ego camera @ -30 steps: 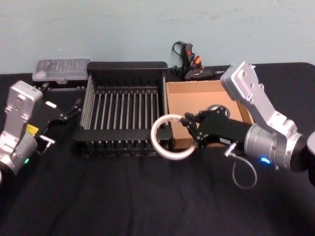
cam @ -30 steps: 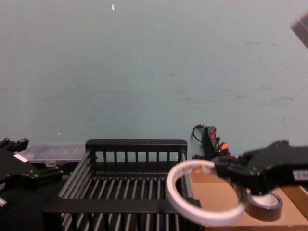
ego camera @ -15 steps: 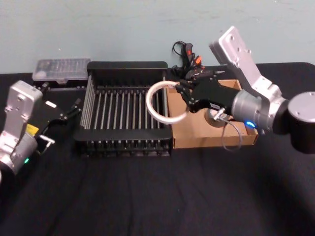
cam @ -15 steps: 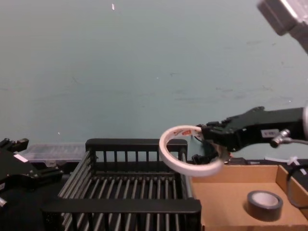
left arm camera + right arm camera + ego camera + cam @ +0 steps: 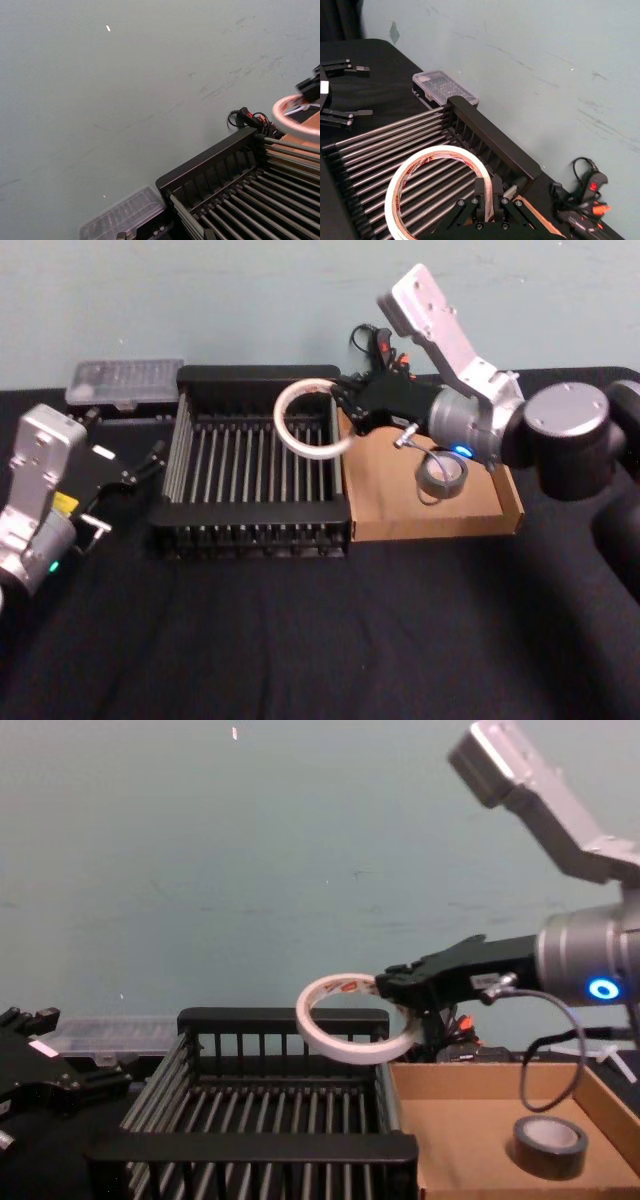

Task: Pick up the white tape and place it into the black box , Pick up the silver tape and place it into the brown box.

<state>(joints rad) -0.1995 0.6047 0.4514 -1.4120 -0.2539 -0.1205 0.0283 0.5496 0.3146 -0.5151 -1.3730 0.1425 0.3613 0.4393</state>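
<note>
The right gripper (image 5: 345, 408) is clamped on the rim of the white tape (image 5: 311, 419), its fingers (image 5: 487, 196) pinching the near edge of the ring so the roll juts out from the jaws toward the robot's left. Held this way the ring lies roughly flat, hole facing up and down, and hangs above the far right corner of the black box (image 5: 250, 537), well clear of the barred floor and just inside the wall shared with the brown box (image 5: 440, 528). So the drop point lies straight below the tape; the release likely needs only a descent, perhaps with a small shift left toward the crate's middle. The silver tape (image 5: 442, 474) already lies flat on the floor of the brown box, under the right forearm. The left gripper (image 5: 125, 473) sits idle above the table left of the crate, its fingers spread apart.
</note>
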